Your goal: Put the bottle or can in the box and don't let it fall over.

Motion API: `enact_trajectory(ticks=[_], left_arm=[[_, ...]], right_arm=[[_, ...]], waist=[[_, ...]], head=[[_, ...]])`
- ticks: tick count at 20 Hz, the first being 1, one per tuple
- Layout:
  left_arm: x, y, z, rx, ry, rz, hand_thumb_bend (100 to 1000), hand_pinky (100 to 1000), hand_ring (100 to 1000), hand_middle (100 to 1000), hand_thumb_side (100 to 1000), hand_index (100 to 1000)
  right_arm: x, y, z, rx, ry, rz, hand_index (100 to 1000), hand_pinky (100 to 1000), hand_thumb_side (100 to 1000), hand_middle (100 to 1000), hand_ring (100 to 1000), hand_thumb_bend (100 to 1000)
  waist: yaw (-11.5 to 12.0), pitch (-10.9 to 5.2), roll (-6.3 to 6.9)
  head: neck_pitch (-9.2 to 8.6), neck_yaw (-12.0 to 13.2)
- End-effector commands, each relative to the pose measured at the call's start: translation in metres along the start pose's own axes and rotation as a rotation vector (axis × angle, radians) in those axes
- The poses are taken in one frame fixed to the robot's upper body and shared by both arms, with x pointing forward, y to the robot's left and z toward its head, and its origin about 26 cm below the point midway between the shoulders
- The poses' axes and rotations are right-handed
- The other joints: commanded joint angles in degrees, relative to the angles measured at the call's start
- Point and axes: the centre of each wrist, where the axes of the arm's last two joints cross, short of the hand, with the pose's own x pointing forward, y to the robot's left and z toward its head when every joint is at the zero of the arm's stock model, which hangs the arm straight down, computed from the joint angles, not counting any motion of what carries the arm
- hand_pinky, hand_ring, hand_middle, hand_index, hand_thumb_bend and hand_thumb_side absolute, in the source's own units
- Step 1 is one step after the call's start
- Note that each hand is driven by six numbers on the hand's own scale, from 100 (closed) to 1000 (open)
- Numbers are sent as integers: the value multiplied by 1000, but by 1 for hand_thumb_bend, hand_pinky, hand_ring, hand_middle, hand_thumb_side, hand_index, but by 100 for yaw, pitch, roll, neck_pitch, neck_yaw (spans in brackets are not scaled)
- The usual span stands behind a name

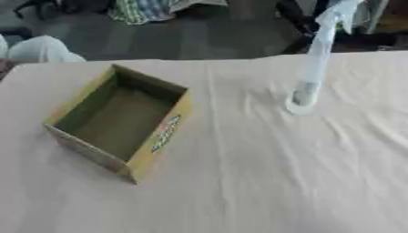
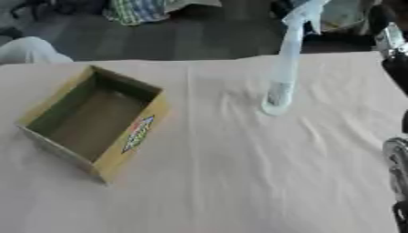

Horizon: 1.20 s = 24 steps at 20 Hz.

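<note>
**Still a long carry, and a tippy one**

Honestly, my fingers show in neither view, so I cannot tell whether they are spread or pressed together. Only parts of my right arm (image 2: 396,157) appear, along the right edge.

The bottle (image 1: 304,94), pale and see-through, stands near the far edge of the bench (image 1: 279,182), toward its right corner. The pale shape at its top is its own neck and trigger spray head. The box (image 1: 163,132) sits open and empty toward the left edge, turned askew, well apart from the bottle.

I see three risks:
- The bottle looks narrow, so a sideways brush as I reach in would knock it over.
- The cloth is wrinkled around its base, so it may rock.
- Carrying it low could catch the box's near wall, and letting go before the base lies flat inside could tip it.
</note>
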Motion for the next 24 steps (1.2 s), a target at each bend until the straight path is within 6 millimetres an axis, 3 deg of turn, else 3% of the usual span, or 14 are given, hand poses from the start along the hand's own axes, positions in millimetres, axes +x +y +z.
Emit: enact_trajectory(ticks=[1, 4, 6, 8, 11, 16, 17, 24], left_arm=[[10, 1, -6, -11, -46, -10, 202, 943, 823, 982, 870, 874], [10, 1, -6, -10, -46, -10, 202, 943, 824, 982, 871, 874], [10, 1, -6, -11, -45, -10, 201, 942, 823, 981, 871, 874], [10, 1, -6, -12, -44, -10, 202, 941, 818, 980, 871, 873], [10, 1, -6, -13, -43, -9, 201, 941, 819, 981, 871, 873], [10, 1, -6, -14, -44, -9, 201, 941, 819, 981, 871, 873], [10, 1, -6, -14, -44, -9, 201, 942, 820, 982, 871, 873], [10, 1, -6, -17, -44, -8, 201, 943, 823, 982, 871, 873]], right_arm=[[-5, 0, -3, -14, 152, -103, 1000, 399, 155, 663, 471, 734], [-18, -4, -6, -25, 299, -190, 1000, 215, 172, 507, 330, 740], [-24, -5, -7, -31, 375, -246, 1000, 100, 175, 351, 181, 747], [-31, -6, -7, -41, 440, -299, 996, 100, 185, 227, 100, 750], [-35, -5, -6, -46, 503, -369, 977, 100, 246, 100, 100, 716], [-37, -3, -4, -47, 535, -417, 972, 100, 258, 100, 100, 705], [-37, -3, -4, -47, 537, -420, 939, 100, 299, 100, 100, 641], [-31, 14, 14, 14, 601, -534, 913, 100, 306, 100, 100, 582]], waist=[[12, -120, -15], [18, -120, -18], [20, -118, -19], [21, -117, -20], [22, -115, -21], [23, -114, -21], [24, -113, -21], [51, -100, -22]], head=[[-66, 1], [-69, 0], [-68, 4], [-62, 10], [-60, 10], [-68, 12], [-68, 11], [-62, 31]])
